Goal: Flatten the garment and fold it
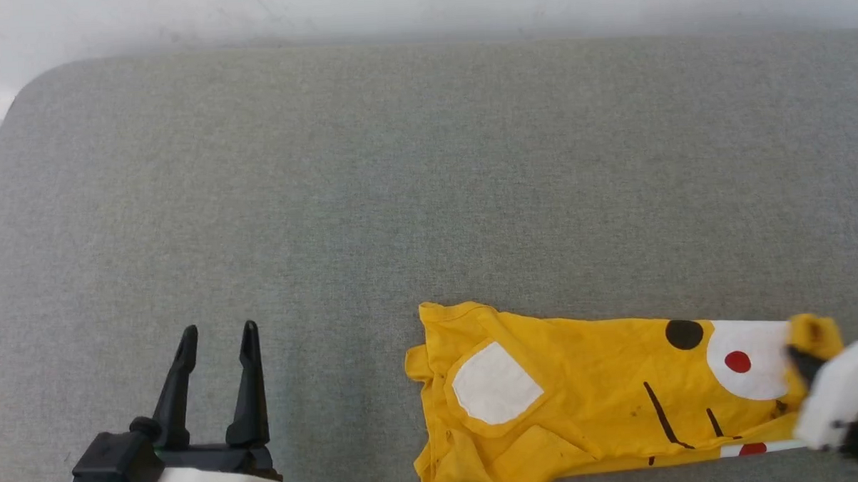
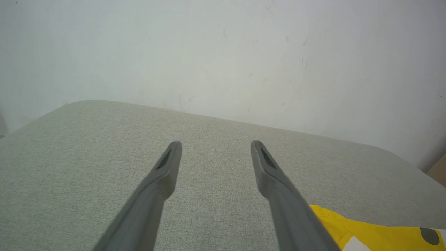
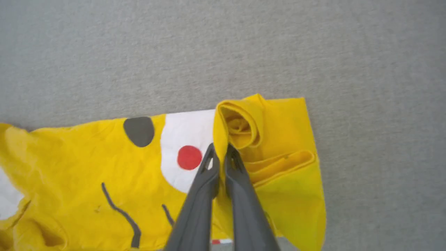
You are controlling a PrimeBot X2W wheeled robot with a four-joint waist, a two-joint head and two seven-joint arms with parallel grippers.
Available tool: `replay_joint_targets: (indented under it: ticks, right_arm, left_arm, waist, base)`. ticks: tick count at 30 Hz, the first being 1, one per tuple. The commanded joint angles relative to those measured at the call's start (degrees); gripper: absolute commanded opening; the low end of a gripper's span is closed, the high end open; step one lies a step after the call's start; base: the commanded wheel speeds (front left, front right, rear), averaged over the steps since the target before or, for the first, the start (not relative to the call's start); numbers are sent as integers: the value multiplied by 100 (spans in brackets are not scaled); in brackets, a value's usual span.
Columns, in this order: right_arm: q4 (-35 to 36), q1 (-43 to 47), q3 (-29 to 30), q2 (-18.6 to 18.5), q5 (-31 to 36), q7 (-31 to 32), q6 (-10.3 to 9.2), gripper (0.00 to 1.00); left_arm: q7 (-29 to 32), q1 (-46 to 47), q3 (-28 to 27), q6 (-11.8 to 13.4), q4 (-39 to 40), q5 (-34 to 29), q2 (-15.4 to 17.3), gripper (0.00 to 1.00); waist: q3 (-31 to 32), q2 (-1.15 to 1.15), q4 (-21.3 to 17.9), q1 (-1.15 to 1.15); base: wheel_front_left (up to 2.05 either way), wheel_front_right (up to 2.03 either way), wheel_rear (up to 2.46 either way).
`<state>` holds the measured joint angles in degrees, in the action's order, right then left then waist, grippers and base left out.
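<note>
Yellow cartoon-face T-shirt [image 1: 591, 399] lies folded into a long strip on grey fabric tabletop [image 1: 328, 202], robot's right side
right gripper [image 3: 219, 150] pinching a rolled fold, likely to fold it over; left gripper [image 1: 218, 332] spread, idle, well apart

garment [image 1: 591, 385] | yellow, cartoon-face print | folded into a strip, stretched sideways on grey surface

I see the garment [image 1: 598, 385] bright yellow, printed with white patches, red dots and black lines. The table [image 1: 398, 163] looks flat grey.
</note>
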<state>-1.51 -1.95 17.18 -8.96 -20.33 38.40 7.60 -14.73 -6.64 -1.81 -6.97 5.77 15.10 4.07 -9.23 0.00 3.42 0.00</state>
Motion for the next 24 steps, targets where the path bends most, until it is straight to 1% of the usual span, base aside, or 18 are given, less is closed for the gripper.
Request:
replay_joint_targets:
  ticks: [1, 6, 9, 10, 18, 24]
  right_arm:
    - [196, 77, -222, 50, -119, 129, -11, 0]
    - [879, 128, -1211, 214, -435, 594, -11, 0]
    - [1075, 30, -1740, 282, -551, 743, -11, 0]
    - [1075, 30, -1740, 282, -551, 743, -11, 0]
    - [1062, -411, -3066, 259, -692, 898, -11, 0]
    - [579, -807, -3580, 335, -671, 744, -11, 0]
  left_arm:
    - [-27, -2, -5, -22, -26, -14, -16, 100]
    - [-27, -18, 12, -31, -62, -17, -35, 100]
    - [-27, -2, 54, -36, -94, -14, -44, 100]
    - [-27, -2, 54, -36, -94, -14, -44, 100]
    - [-27, 44, 168, -45, -165, 9, -35, 100]
    - [-27, 107, 271, -49, -227, 31, -31, 100]
  waist:
    - [42, 0, -3, 0]
    - [101, 0, 20, 0]
    - [124, 0, 75, 0]
    - [124, 0, 75, 0]
    - [97, 0, 306, 0]
    - [66, 0, 501, 0]
  base:
    - [0, 0, 0]
    - [0, 0, 0]
    - [0, 0, 0]
    - [0, 0, 0]
    - [0, 0, 0]
    - [0, 0, 0]
